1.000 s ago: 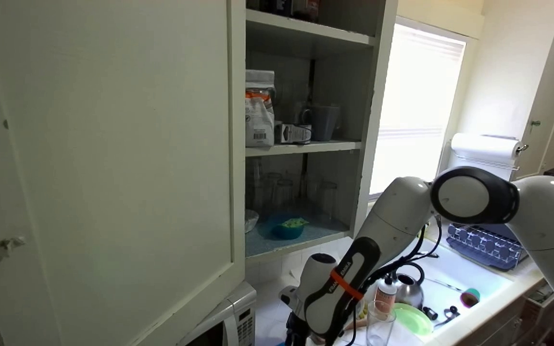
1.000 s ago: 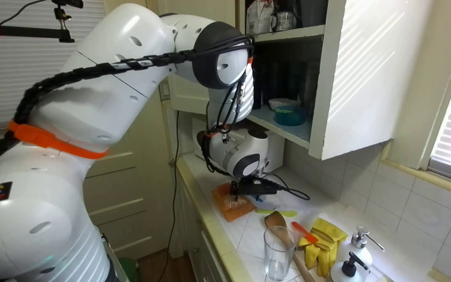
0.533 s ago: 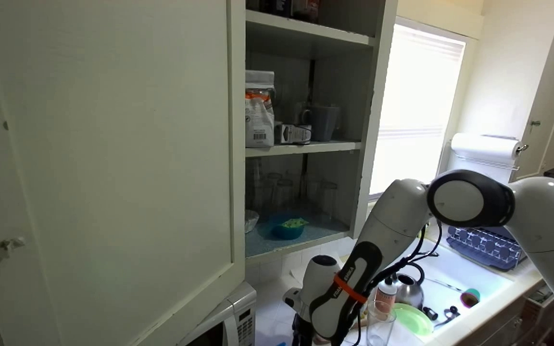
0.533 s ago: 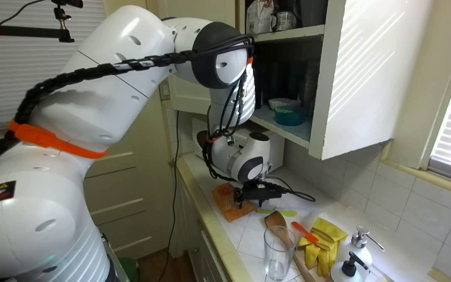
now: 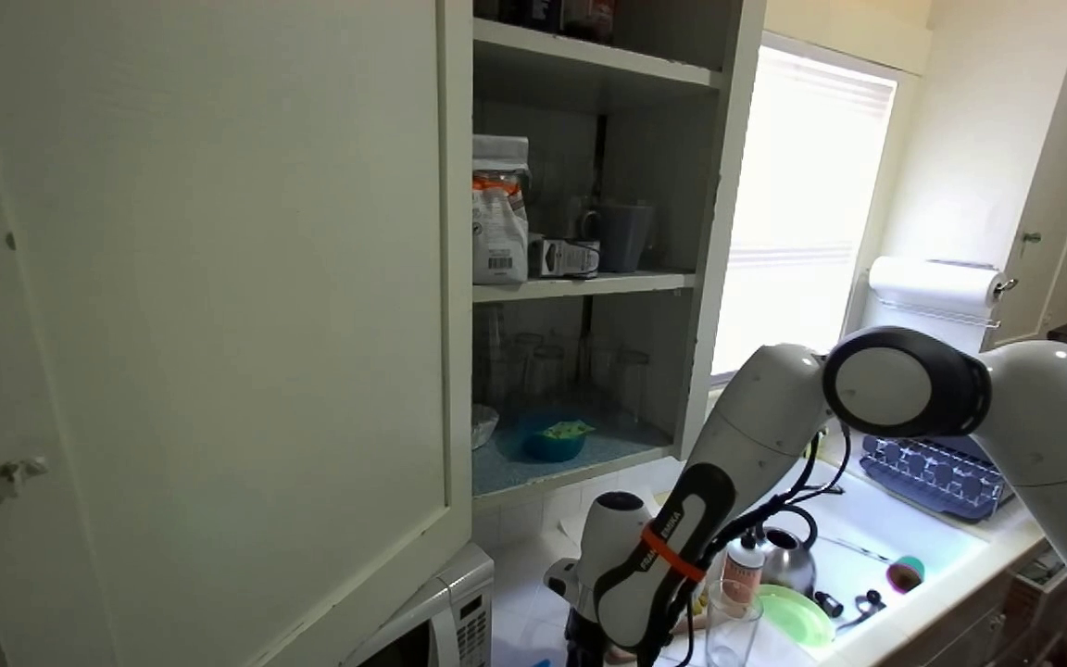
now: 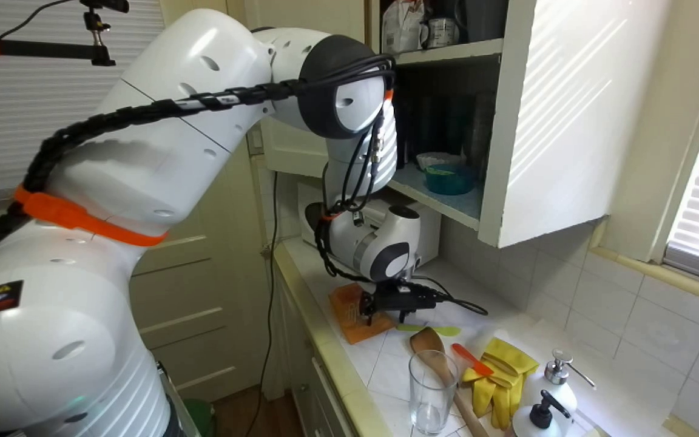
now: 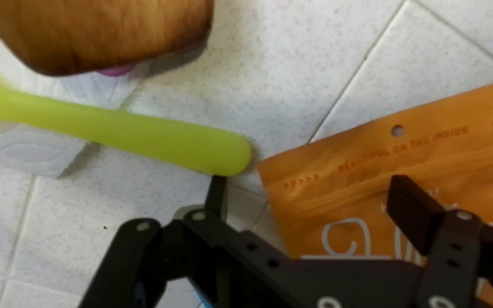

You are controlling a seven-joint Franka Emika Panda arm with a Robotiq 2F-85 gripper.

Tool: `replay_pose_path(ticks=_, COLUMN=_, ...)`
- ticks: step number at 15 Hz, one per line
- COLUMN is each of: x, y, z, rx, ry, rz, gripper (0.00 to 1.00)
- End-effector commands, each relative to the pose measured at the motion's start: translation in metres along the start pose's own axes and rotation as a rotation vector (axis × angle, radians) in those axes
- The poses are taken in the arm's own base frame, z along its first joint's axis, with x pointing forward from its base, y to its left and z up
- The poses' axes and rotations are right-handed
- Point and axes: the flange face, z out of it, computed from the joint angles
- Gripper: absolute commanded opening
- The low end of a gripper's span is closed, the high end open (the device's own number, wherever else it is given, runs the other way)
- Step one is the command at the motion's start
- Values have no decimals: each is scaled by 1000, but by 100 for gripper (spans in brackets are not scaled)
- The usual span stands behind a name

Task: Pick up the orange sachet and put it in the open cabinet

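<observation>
The orange sachet (image 6: 344, 306) lies flat on the white tiled counter, its printed top end (image 7: 439, 137) showing in the wrist view. Just above it hovers my gripper (image 7: 308, 188) with its fingers wide apart and nothing gripped. One fingertip (image 7: 409, 209) is over the sachet's printed face; the opposite one is beyond its side edge, by the end of a lime-green handle. In an exterior view the gripper (image 6: 386, 318) points down at the sachet's near side. The open cabinet (image 5: 708, 278) hangs over the counter, its big white door (image 5: 219, 278) swung out. Touch between fingers and sachet cannot be judged.
A lime-green utensil (image 7: 165, 141) and a wooden spoon (image 6: 427, 341) lie close by the gripper. Further along stand a tall glass (image 6: 431, 394) and yellow gloves (image 6: 501, 370). A teal bowl (image 5: 555, 448) sits on the lowest shelf; a microwave (image 5: 464, 611) is below the door.
Over the last second the arm has sunk slightly, and my gripper has shifted a little rightward and down in an exterior view. Since half a second ago it has barely moved. The sachet lies unmoved.
</observation>
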Motion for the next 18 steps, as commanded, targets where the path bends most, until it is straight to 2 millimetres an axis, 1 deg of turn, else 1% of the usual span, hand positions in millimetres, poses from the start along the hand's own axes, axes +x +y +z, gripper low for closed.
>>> replay_pose_path(ticks=1, x=3, y=1, z=10, rx=48, ry=-21, rz=-7, gripper=95)
replay_pose_path(ticks=4, x=6, y=1, z=10, rx=61, ry=-34, rz=-9, gripper=99)
replay_pose_path(ticks=5, x=5, y=1, z=9, rx=65, ry=-38, rz=-6, gripper=98)
replay_pose_path(ticks=7, x=4, y=2, z=9, rx=84, ry=-51, rz=0, gripper=100)
replay_pose_path(ticks=16, x=0, y=7, z=11, rx=243, ry=-119, rz=83, gripper=100)
replay_pose_path(ticks=18, x=1, y=10, z=12, rx=269, ry=-113, rz=104, gripper=98)
